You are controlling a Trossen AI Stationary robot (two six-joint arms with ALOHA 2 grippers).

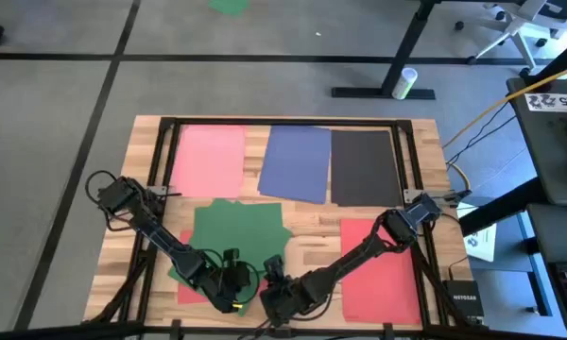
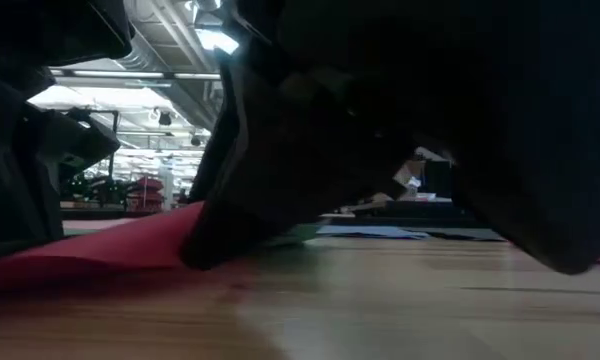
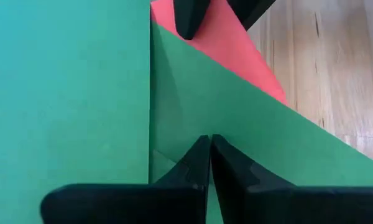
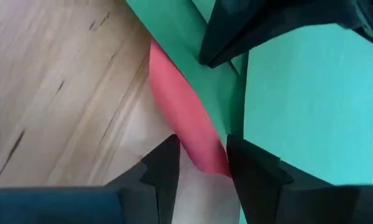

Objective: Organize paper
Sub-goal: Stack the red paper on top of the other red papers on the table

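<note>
A fanned stack of green paper [image 1: 236,231] lies near the table's front left, over a red sheet [image 1: 189,291]. My left gripper [image 3: 209,144] stands shut over the green paper [image 3: 248,118], close to the front edge. Just to its right, my right gripper [image 4: 202,158] is open, with the red sheet's raised corner [image 4: 193,130] between its fingers. In the low view that red sheet [image 2: 110,250] slopes up off the wood toward the dark gripper. My left gripper sets its shut fingertips [image 3: 199,155] on the top of the green paper [image 3: 186,124], coming from above. Whether a layer is caught between them cannot be told. My right gripper has the red sheet's curled corner [image 4: 208,158] lying against the inner side of one finger [image 4: 245,168]. The corner is raised off the wood; the rest stays under the green stack.
Along the far side lie a pink sheet [image 1: 208,159], a blue sheet [image 1: 296,162] and a black sheet [image 1: 364,168]. Another red sheet [image 1: 383,274] lies at the near right. Bare wood [image 1: 312,236] shows in the middle. A black frame [image 1: 283,123] borders the table.
</note>
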